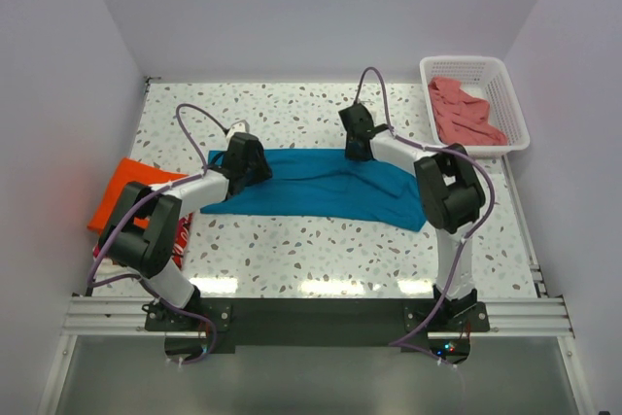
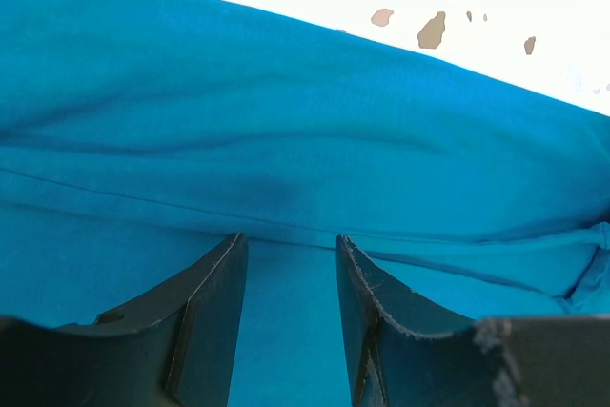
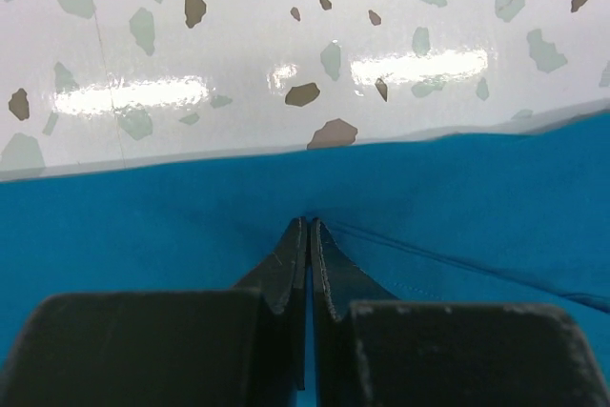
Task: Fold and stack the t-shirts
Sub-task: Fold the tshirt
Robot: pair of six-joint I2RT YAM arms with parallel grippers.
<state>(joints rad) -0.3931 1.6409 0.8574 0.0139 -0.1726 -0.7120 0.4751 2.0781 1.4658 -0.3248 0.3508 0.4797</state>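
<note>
lab robot cell, white walls (image 1: 58,36), terrazzo table (image 1: 292,240)

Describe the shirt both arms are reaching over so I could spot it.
On the speckled table, look to the middle: the teal-blue t-shirt lies spread flat. The orange t-shirt sits at the left edge and the pink t-shirt is crumpled in the white basket at the far right; only this one is blue.

A white plastic lattice basket (image 1: 463,59) sits at the far right corner of the speckled terrazzo bench (image 1: 311,245).
</note>
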